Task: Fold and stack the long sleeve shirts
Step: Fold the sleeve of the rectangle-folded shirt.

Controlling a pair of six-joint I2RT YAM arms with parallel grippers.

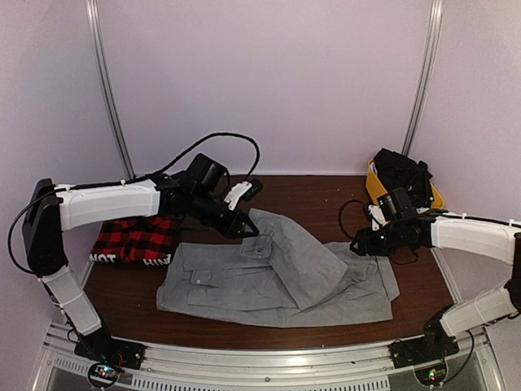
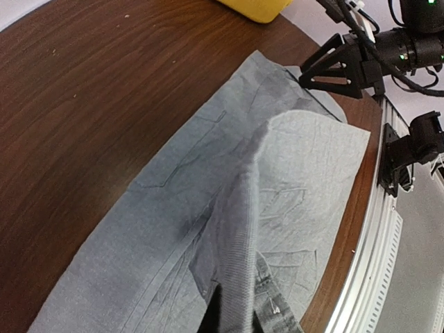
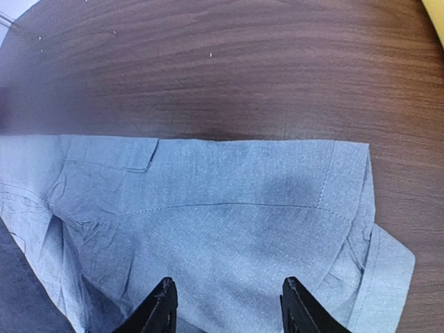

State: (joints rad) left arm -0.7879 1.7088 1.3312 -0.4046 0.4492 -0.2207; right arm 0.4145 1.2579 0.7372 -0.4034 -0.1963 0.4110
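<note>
The grey long sleeve shirt lies spread across the middle of the table, with one flap folded over its centre. My left gripper is shut on a lifted fold of that shirt; the cloth rises in a ridge into the jaws. The red-and-black plaid shirt lies folded at the left, partly under the left arm. Over the grey shirt's right end my right gripper stands open. Its fingertips hover just above the cloth with nothing between them.
A yellow bin holding dark cloth stands at the back right, close behind the right arm. Bare brown tabletop lies beyond the shirt. A metal rail runs along the near edge.
</note>
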